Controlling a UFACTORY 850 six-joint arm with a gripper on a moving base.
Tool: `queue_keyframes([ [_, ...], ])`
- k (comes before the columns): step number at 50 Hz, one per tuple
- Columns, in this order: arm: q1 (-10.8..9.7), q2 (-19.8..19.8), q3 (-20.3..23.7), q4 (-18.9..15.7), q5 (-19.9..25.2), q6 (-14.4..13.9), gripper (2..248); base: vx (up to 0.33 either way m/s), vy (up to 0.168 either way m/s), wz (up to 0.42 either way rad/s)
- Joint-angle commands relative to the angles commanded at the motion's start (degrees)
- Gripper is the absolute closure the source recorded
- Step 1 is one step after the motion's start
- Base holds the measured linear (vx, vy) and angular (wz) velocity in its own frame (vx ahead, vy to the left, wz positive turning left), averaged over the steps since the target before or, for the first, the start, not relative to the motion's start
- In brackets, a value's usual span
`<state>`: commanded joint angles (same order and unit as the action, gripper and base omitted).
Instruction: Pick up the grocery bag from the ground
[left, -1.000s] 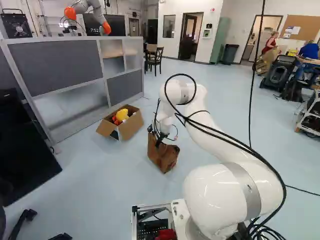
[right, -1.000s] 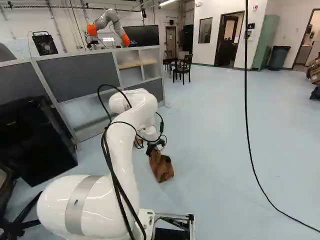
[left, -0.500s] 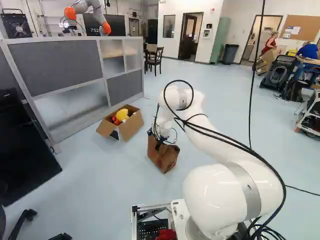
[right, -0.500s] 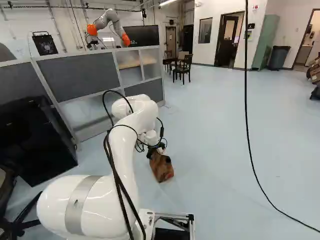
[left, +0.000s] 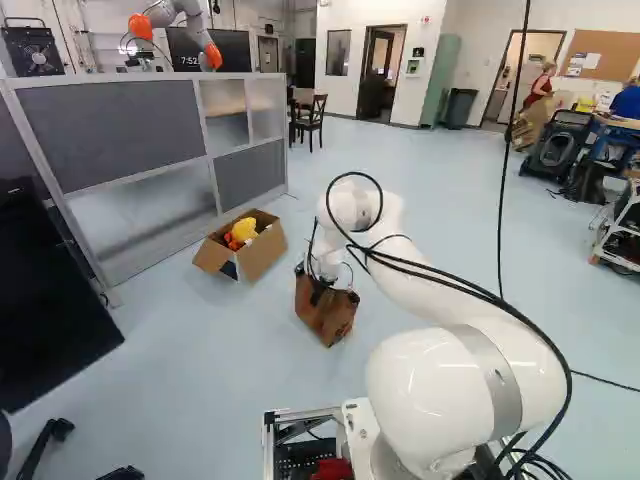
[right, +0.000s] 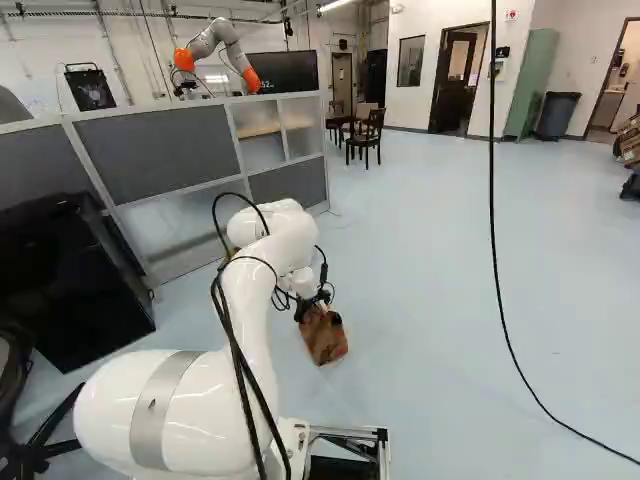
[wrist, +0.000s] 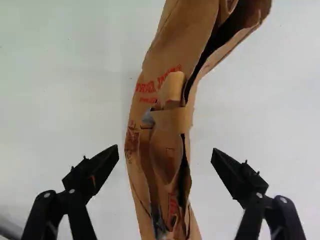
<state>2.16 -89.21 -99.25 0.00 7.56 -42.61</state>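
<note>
In the left base view my gripper (left: 318, 288) is low over the top of the brown paper grocery bag (left: 328, 318), which stands on the floor (left: 240, 370). The right base view has the gripper (right: 314, 302) at the upper end of the bag (right: 325, 340). Seen from the wrist, the gripper (wrist: 165, 151) is wide open. Its two fingers stand on either side of the bag's narrow, creased top (wrist: 172, 50), with a gap at each side. A folded paper handle (wrist: 172, 120) lies over the bag's mouth ahead of the fingertips.
An open cardboard box (left: 262, 252) with yellow and orange things inside sits left of the bag, near a grey partition (left: 110, 140). Another robot (left: 180, 15) stands behind the partition. A black cable (right: 497, 250) hangs down to the floor at the right.
My arm has come down, bringing the gripper lower and closer around the top of the bag. The bag and the base have stayed put.
</note>
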Motion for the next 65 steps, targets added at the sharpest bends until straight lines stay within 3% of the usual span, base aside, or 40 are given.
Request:
queue_keyframes([
  [7, 0.0, -0.2, -0.2, 0.0, 0.0, 0.0, 5, 0.000, 0.000, 0.000],
  [8, 0.0, -0.2, -0.2, 0.0, 0.0, 0.0, 41, 0.000, 0.000, 0.000],
  [12, 0.0, -0.3, -0.3, 0.0, 0.0, 0.0, 41, 0.000, 0.000, 0.000],
  [13, 0.0, -0.3, -0.3, 0.0, 0.0, 0.0, 79, 0.000, 0.000, 0.000],
  [17, 0.0, -0.3, -0.3, 0.0, 0.0, 0.0, 79, 0.000, 0.000, 0.000],
  [18, 0.0, -0.3, -0.3, 0.0, 0.0, 0.0, 117, 0.000, 0.000, 0.000],
  [22, 0.0, -0.3, -0.3, 0.0, 0.0, 0.0, 117, 0.000, 0.000, 0.000],
  [23, 0.0, -0.3, -0.3, 0.0, 0.0, 0.0, 157, 0.000, 0.000, 0.000],
  [28, 0.0, -0.3, -0.3, 0.0, 0.0, 0.0, 157, 0.000, 0.000, 0.000],
  [29, 0.0, -0.3, -0.3, 0.0, 0.0, 0.0, 195, 0.000, 0.000, 0.000],
  [33, 0.0, -0.2, -0.2, 0.0, 0.0, 0.0, 195, 0.000, 0.000, 0.000],
  [34, 0.0, -0.1, -0.1, 0.0, 0.0, 0.0, 228, 0.000, 0.000, 0.000],
  [65, -0.6, 6.3, 6.3, 0.0, 0.0, 0.0, 229, 0.000, 0.000, 0.000],
])
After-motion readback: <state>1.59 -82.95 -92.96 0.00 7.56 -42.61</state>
